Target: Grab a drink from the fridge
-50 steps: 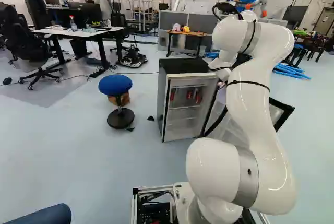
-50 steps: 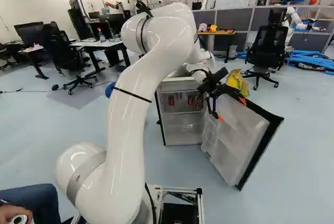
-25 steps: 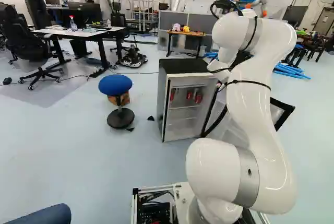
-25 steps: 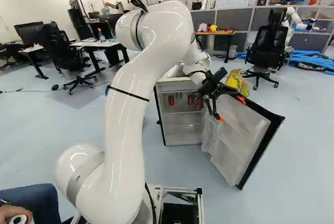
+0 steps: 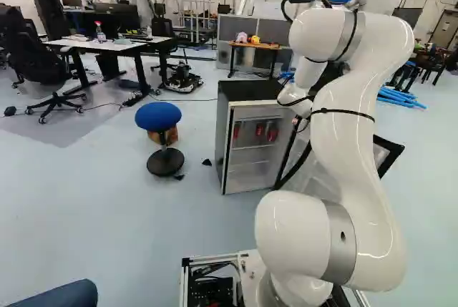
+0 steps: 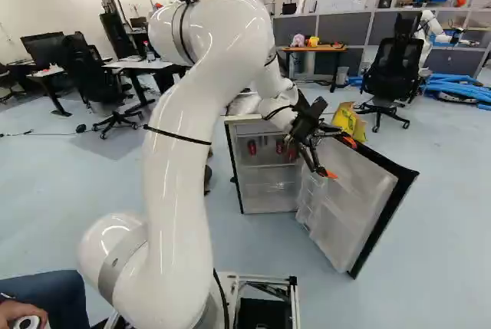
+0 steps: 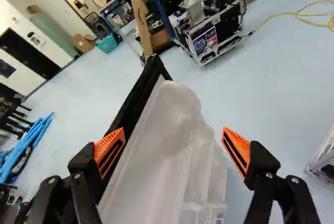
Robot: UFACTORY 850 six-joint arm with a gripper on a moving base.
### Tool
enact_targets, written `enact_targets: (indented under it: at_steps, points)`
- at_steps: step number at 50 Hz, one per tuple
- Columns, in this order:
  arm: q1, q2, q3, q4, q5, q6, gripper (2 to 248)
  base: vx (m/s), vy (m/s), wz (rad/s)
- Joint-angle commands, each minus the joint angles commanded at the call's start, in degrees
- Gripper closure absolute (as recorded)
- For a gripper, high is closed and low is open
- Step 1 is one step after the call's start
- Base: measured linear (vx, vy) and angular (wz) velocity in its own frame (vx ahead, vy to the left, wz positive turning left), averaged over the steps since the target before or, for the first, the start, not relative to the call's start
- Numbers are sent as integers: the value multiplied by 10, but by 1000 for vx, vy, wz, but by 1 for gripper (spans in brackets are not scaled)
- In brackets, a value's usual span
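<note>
The white arm (image 6: 180, 191) has changed most: its upper joint has swung toward the left of the right base view, and the wrist has tilted with it, while the base has stayed put. The compact fridge (image 5: 247, 135) hasn't shifted and stands open, so access looks settled and the remaining job is probably lining up with its shelves. Its door (image 6: 360, 191), swung wide, is what stands in the way; the wrist view looks along its edge and inner bins, not into the cabinet, so the wrist likely needs to turn and back clear to avoid knocking it. The blue-topped stool (image 5: 158, 115) is on the fridge's other side, apart from it, and a yellow bag (image 6: 349, 122) sits behind the door. The gripper (image 7: 174, 143) has its fingers wide apart with nothing clamped; I can't tell whether one brushes the door. Smallest are the drinks, red cans (image 6: 252, 147) on the fridge's upper shelf, none picked yet.
</note>
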Motion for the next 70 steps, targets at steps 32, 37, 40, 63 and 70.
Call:
enact_targets:
  at_steps: [32,37,40,63,70]
  points:
    - [36,78,132,-193,-41,0,3,0,0,0]
    - [41,92,153,-223,-47,0,3,0,0,0]
    - [45,99,165,-241,-50,0,3,0,0,0]
    - [74,161,254,-380,-74,0,3,0,0,0]
    - [81,180,279,-422,-82,0,3,0,0,0]
